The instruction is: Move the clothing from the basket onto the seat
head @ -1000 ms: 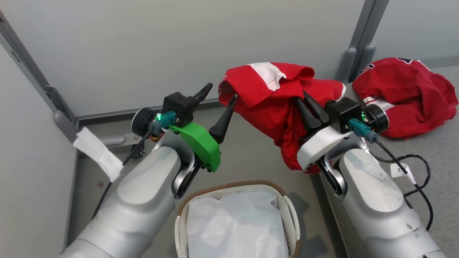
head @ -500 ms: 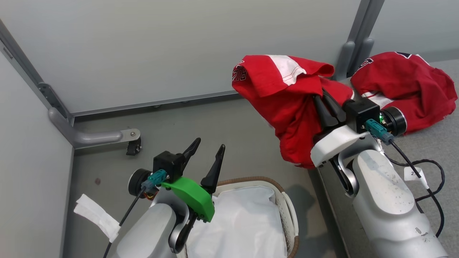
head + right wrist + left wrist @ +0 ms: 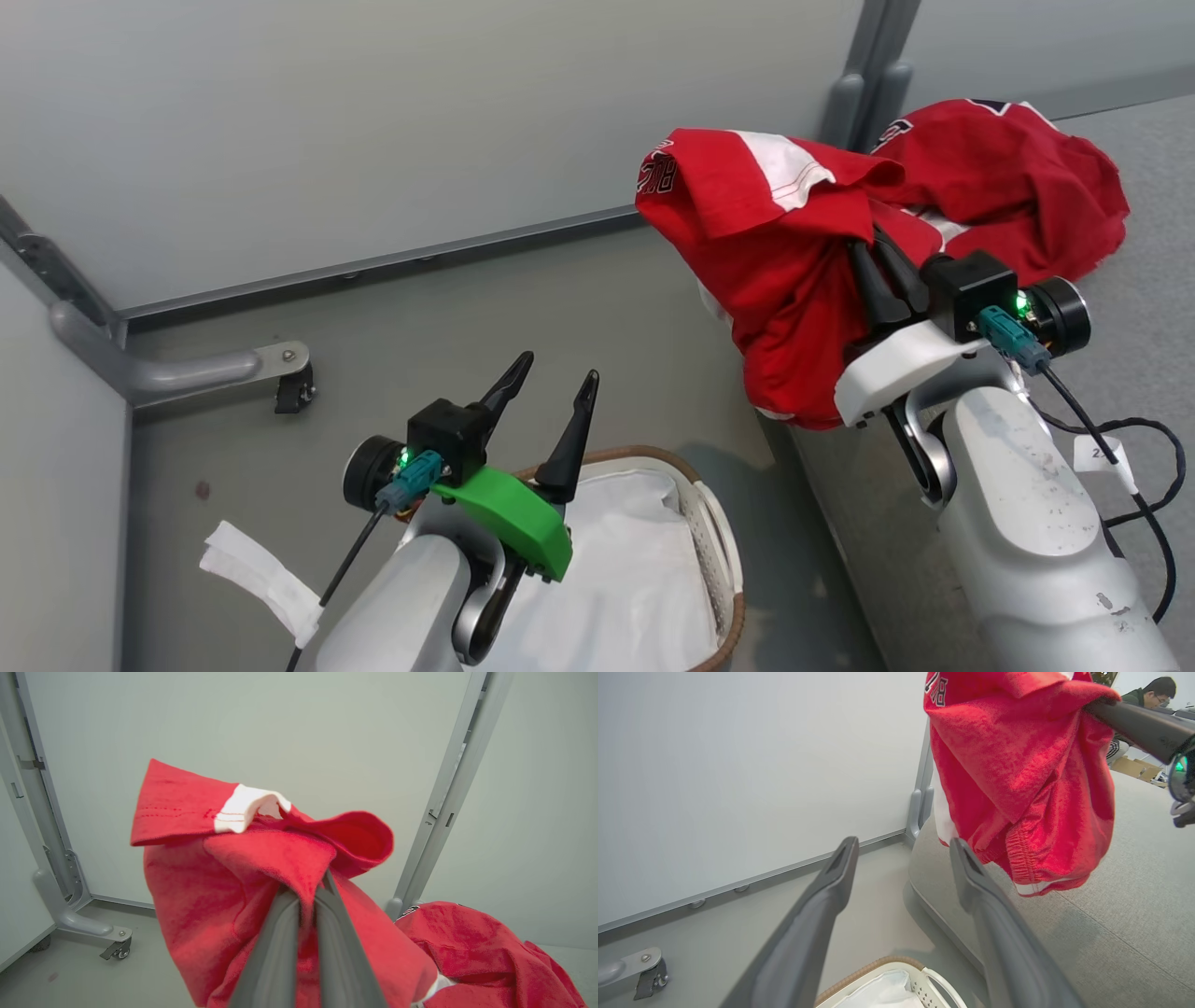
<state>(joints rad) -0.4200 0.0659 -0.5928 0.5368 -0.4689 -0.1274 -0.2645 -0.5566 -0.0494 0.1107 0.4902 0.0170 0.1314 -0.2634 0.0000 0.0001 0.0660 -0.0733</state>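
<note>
Here, a red jersey (image 3: 775, 261) is held up in the air by the right gripper (image 3: 873, 266), whose two dark fingers are pressed together on a bunched fold of the cloth. The jersey hangs in loose folds over the rounded edge of the grey sofa (image 3: 1153, 280), with a white panel turned up at its top and its hem drooping just above the cushion (black-and-white lettering can be made out on one fold, but it cannot be read). A second jersey (image 3: 1018, 177) is seen lying crumpled on the sofa behind it, near the wall post; whether the two touch cannot be told. The left gripper (image 3: 560, 366) is held just above the basket (image 3: 724, 551), its fingers spread wide apart with nothing between them, pointed up toward the hanging jersey but well apart from it. The basket stands on the grey floor (image 3: 420, 355) just beside the sofa's edge, and its white liner (image 3: 635, 569) is seen lying inside it. In the left wrist view a seated person (image 3: 1153, 693) is glimpsed beyond the sofa.
</note>
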